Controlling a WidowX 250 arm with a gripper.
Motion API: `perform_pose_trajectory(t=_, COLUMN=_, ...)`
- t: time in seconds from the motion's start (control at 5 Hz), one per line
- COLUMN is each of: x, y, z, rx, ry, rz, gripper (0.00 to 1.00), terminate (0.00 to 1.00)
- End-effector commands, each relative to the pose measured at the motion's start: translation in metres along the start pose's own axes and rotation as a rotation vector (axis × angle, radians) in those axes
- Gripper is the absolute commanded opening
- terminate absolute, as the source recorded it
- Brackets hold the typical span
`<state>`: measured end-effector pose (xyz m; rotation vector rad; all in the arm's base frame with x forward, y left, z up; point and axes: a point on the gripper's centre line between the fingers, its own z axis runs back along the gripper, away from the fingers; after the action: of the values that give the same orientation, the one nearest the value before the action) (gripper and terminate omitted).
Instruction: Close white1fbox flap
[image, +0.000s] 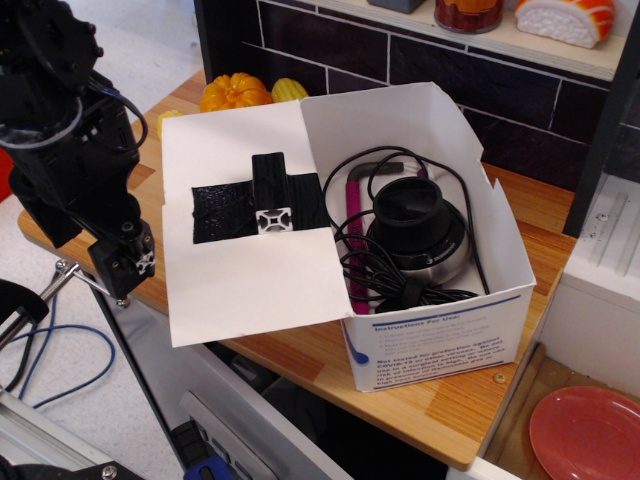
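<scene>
The white1fbox (440, 335) stands open on the wooden table (300, 355), with blue printed text on its front panel. Inside lie a black round device (410, 225), coiled black cables and a pink-handled item (353, 215). The flap (240, 285) is folded out to the left, about level, reaching past the table's edge. Its upper face shows black tape patches (220, 212) and a small metal bracket (272, 220). My black gripper (128, 265) is just left of the flap's left edge and slightly below it. Its fingers look pressed together and empty. I cannot tell if it touches the flap.
An orange pumpkin (235, 92) and a yellow item (288, 90) sit behind the flap. A dark tiled wall (420, 70) with a shelf rises behind the box. A red plate (590, 435) lies low at the right. A blue cable (60, 370) hangs below my arm.
</scene>
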<state>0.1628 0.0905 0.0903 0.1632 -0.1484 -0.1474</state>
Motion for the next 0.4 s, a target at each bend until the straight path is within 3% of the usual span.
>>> perform_pose_trajectory(t=0.0, x=0.0, y=0.0, z=0.0, rx=0.0, ry=0.0, rz=0.0, gripper=1.0, terminate=0.0)
perform_pose_trajectory(t=0.2, x=-0.0006, y=-0.0007, z=-0.0066, rx=-0.005, ry=-0.021, rz=-0.001, gripper=1.0, terminate=0.0)
